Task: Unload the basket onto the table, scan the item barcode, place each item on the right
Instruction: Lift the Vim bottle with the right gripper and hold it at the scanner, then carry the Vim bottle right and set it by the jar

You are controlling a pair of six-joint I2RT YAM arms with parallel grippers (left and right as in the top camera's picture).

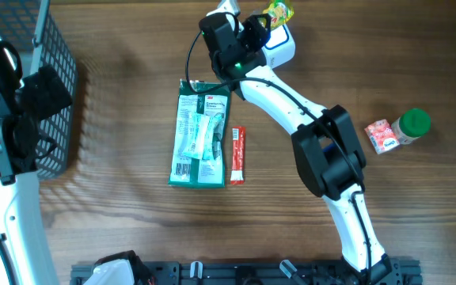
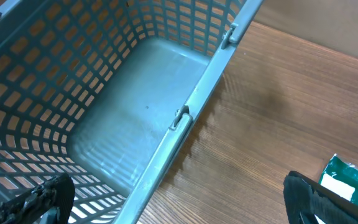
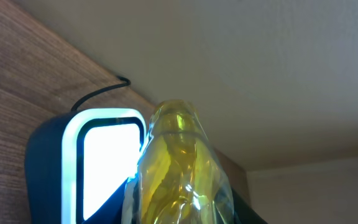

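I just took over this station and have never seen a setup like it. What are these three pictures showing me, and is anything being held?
Two robot arms work at a wooden table. The top picture looks down from above; the other two come from cameras on each wrist. The right pincer holds a yellow crinkly packet in front of a glowing barcode scanner. The left pincer is open and empty, above a grey basket. On the table lie a green 3M pack, a red sachet, a small pink box and a green-capped bottle.
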